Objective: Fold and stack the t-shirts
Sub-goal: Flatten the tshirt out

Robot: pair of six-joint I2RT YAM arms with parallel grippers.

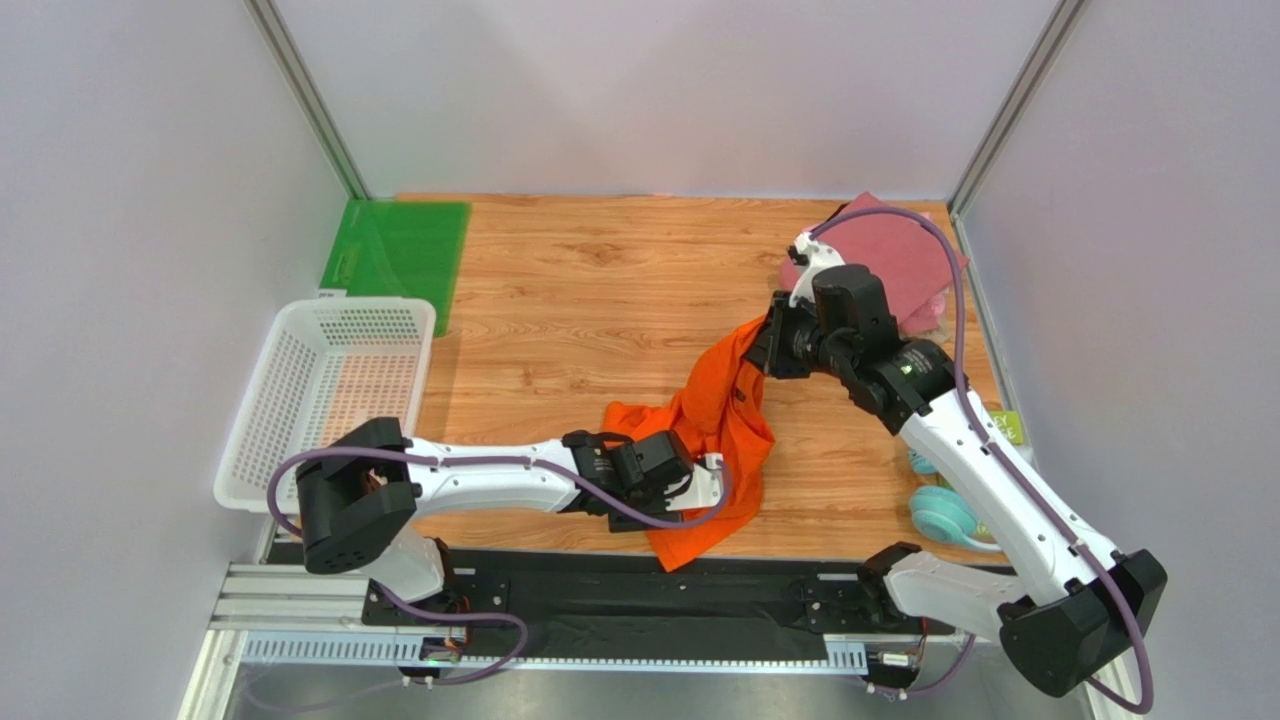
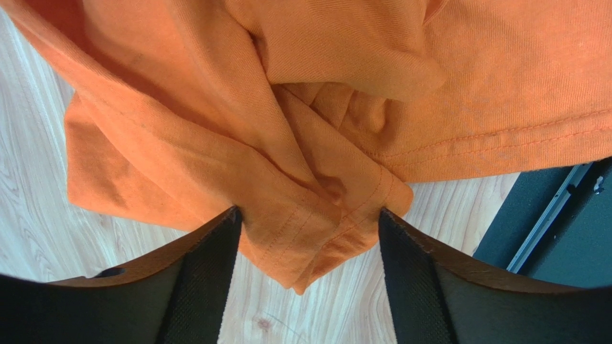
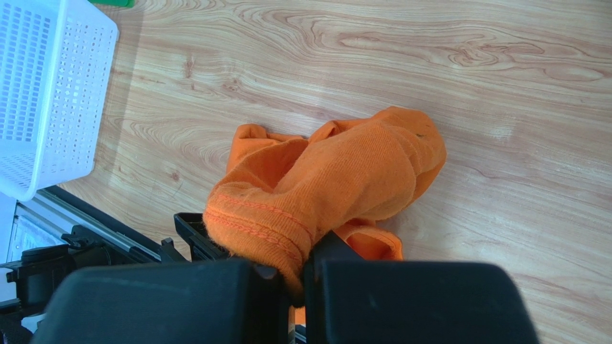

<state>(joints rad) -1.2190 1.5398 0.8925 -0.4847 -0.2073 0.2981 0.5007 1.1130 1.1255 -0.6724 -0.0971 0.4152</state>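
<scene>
The task is partly done. In the upper right of the top view a dusty rose t-shirt (image 1: 899,252) lies folded flat on the table (image 1: 601,300). A pink t-shirt (image 1: 933,311) peeks out from under its lower edge, so that pair looks folded and stacked. The orange t-shirt (image 1: 724,413) is the one left to do. It is crumpled and unfolded in the middle of the frame, strung between the two arms. It has to be spread out, folded, and then carried to the pile, so I judge that more than one step remains.

The right claw (image 3: 296,276) is clamped on a hemmed edge of the orange t-shirt (image 3: 337,175). The cloth bunches out from between its closed fingers at the bottom centre of the right wrist view, and the rest drapes down to the table beyond. In the top view this claw (image 1: 763,348) holds that end up, just right of centre.

The left claw (image 2: 309,218) stands open, its two dark fingers wide apart in the lower part of the left wrist view. A stitched corner of the orange t-shirt (image 2: 316,208) lies between them on the wood. The cloth reaches to each finger's inner face, but nothing is pinched. The bulk of the shirt fills the upper half of that view. In the top view this claw (image 1: 703,483) sits at the shirt's lower end, near the bottom centre.

The white basket (image 1: 323,393) and the green sheet (image 1: 398,248) lie at the left, well apart from the shirts.
</scene>
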